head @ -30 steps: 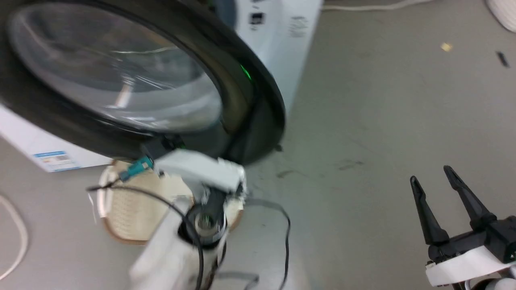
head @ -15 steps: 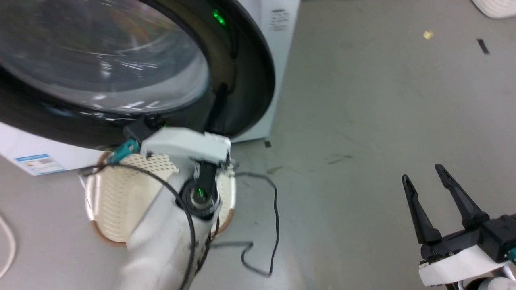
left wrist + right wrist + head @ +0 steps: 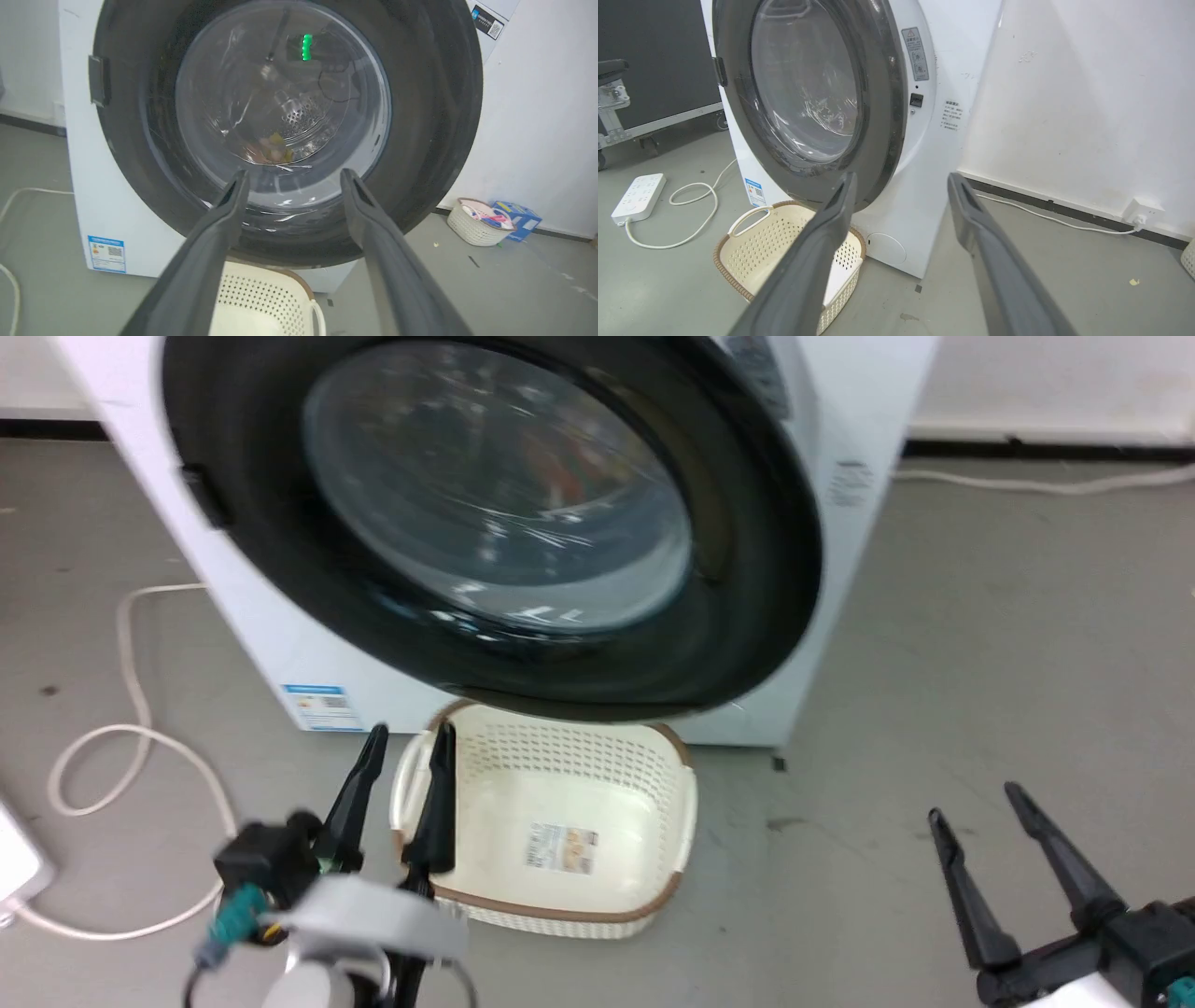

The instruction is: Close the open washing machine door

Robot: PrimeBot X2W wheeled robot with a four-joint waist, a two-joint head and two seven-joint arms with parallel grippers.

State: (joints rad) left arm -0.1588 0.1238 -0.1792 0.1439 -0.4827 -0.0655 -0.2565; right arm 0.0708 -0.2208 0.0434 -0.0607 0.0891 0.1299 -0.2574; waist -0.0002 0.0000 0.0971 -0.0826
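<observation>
1. Checking comes first. The big round washing machine door with the shiny black rim and clear glass bowl [image 3: 747,616] stands partly open at the front of the tall white washing machine [image 3: 868,420]. Its hinge is on the robot's left. The free edge on the right has not clicked shut.
2. The left end effector [image 3: 411,728] hangs low in front of the door, over the edge of the cream plastic basket with little holes [image 3: 551,919]. It is not touching the door. Its two dark fingers are apart and hold nothing.
3. The right end effector [image 3: 973,801] sits off to the right over the grey floor [image 3: 934,663], well apart from the door. Its fingers are apart too, and empty.
4. I think the best place to push is the black rim near the right edge, far from the hinge. A push works best there. The glass bulges and looks slippery, so leave it alone.
5. Push straight toward the machine, slow and firm, until no gap is left.
6. The basket sits just under the bottom of the door. Keep the arm above it so it does not get bumped.
</observation>
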